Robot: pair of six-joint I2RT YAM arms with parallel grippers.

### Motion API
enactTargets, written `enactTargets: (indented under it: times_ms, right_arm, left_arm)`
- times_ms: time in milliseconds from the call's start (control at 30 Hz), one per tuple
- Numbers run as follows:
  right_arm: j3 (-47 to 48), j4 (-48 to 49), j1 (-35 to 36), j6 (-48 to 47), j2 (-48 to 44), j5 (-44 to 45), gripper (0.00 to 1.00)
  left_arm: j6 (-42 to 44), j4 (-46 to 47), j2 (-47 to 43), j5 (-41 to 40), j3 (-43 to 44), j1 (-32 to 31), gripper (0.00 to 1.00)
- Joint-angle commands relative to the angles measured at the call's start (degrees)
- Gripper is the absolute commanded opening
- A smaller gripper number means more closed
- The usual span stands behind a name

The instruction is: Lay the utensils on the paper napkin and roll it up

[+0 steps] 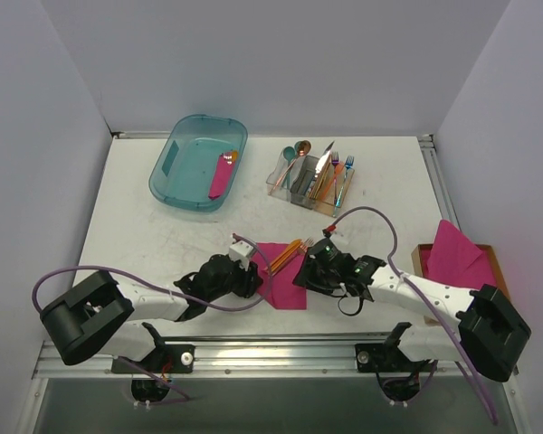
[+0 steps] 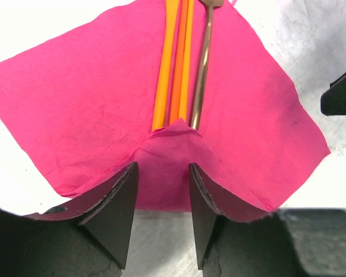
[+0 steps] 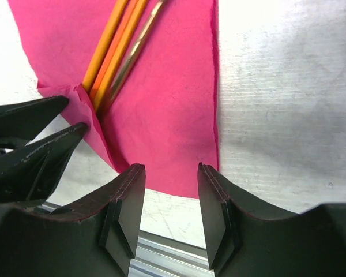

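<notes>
The magenta paper napkin [image 1: 287,282] lies flat between my two grippers, with the copper-orange utensils [image 1: 288,254] lying together on it. In the left wrist view the napkin [image 2: 75,98] has its near corner folded over the ends of the utensils [image 2: 179,63]. My left gripper [image 2: 161,187] is open, its fingertips [image 2: 127,190] over the napkin's folded near corner. My right gripper [image 3: 170,182] is open and empty, just short of the napkin's other edge [image 3: 173,115], beside the utensils [image 3: 118,46]. In the top view the left gripper [image 1: 253,278] and right gripper [image 1: 304,274] flank the napkin.
A teal bin [image 1: 176,176] at the back left holds a pink roll with a copper piece. A clear organiser [image 1: 309,176] with mixed cutlery stands at the back middle. A wooden tray [image 1: 493,258] with a stack of pink sheets sits at the right.
</notes>
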Motion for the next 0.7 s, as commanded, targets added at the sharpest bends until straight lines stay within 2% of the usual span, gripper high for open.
enactTargets:
  times_ms: [0, 200, 233, 300, 333, 433, 667]
  right_arm:
    - [1.6, -4.4, 0.0, 3.1, 0.6, 1.8, 0.42]
    - [1.3, -6.6, 1.4, 9.0, 2.8, 2.7, 0.46]
    - [1.1, -7.2, 2.1, 10.0, 2.1, 3.2, 0.49]
    - [1.2, -8.4, 3.1, 12.9, 1.3, 4.5, 0.67]
    - [1.4, -9.2, 3.7, 13.6, 0.8, 5.7, 0.68]
    - [1.5, -9.5, 6.2, 16.0, 0.9, 7.1, 0.68]
    - [2.8, -11.0, 10.9, 21.5, 5.6, 9.1, 0.57]
  left_arm:
    - [1.9, -1.4, -0.9, -2.3, 3.0, -1.9, 0.5]
    - [2.9, -3.6, -0.6, -5.4, 4.2, -3.9, 0.57]
    - [3.1, -4.0, -0.6, -5.8, 4.4, -4.2, 0.57]
    - [3.6, -5.3, -0.6, -6.8, 5.2, -4.5, 0.58]
    - [3.9, -5.7, -0.4, -7.1, 5.5, -5.0, 0.58]
    - [3.8, -6.4, 0.7, -7.8, 6.0, -5.3, 0.57]
    - [2.7, -4.4, 4.5, -8.8, 6.1, -6.4, 0.54]
